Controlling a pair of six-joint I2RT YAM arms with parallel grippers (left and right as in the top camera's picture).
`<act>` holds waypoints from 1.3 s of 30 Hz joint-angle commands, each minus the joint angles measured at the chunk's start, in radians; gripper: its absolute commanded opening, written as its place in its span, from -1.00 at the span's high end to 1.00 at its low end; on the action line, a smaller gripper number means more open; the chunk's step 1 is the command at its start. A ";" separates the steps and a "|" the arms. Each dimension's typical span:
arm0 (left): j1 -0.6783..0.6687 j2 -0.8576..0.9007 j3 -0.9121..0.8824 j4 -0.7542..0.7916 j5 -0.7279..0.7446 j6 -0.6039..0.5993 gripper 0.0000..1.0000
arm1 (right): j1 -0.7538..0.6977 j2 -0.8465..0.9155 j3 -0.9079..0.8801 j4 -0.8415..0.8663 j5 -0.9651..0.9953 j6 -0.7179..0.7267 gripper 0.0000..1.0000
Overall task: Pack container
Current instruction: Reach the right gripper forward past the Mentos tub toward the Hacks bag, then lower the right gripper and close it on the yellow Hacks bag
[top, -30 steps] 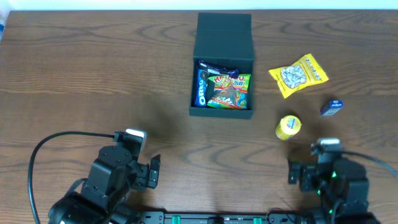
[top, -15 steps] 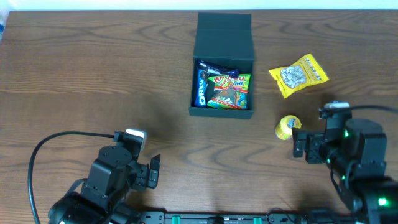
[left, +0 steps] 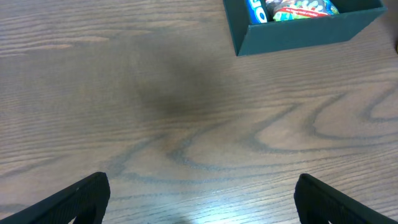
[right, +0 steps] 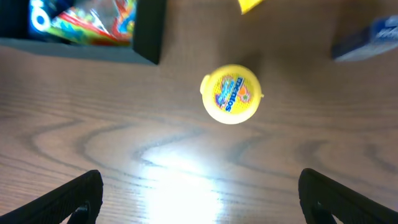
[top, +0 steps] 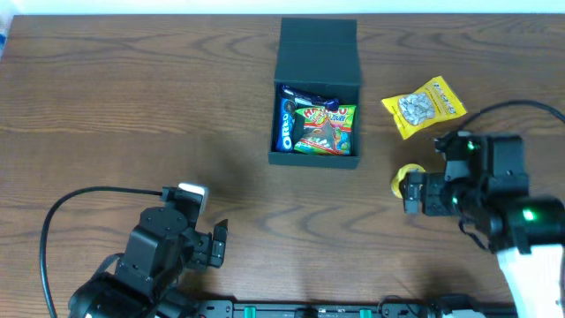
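- left hand (top: 217,244) parked at 7 o'clock on the worktop (top: 132,115), fingers spread, empty
- container (top: 314,160) at 12 o'clock, lid flipped back, Oreo pack (top: 287,125) and green packet (top: 334,131) already inside
- step looks like grabbing the round yellow tub (right: 231,95), at 4 o'clock of the container
- right hand (right: 202,205) hangs near it, spread wide, empty; next it needs to drop and straddle the tub
- yellow snack bag (top: 424,106) and blue packet (right: 367,38) wait nearby, nothing blocks the way
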 commanded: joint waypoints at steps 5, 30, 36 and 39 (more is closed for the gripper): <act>0.005 -0.002 -0.002 -0.001 0.000 0.011 -0.91 | -0.008 0.131 0.014 0.038 -0.013 0.026 -0.98; 0.005 -0.002 -0.002 -0.001 0.000 0.011 -0.91 | -0.045 0.348 0.235 0.119 -0.012 0.325 -0.99; 0.005 -0.002 -0.002 -0.001 0.000 0.011 -0.91 | -0.140 0.402 0.236 0.166 -0.012 0.644 -0.98; 0.005 -0.002 -0.002 -0.001 0.000 0.011 -0.91 | -0.176 0.464 0.257 0.192 -0.012 0.754 -0.98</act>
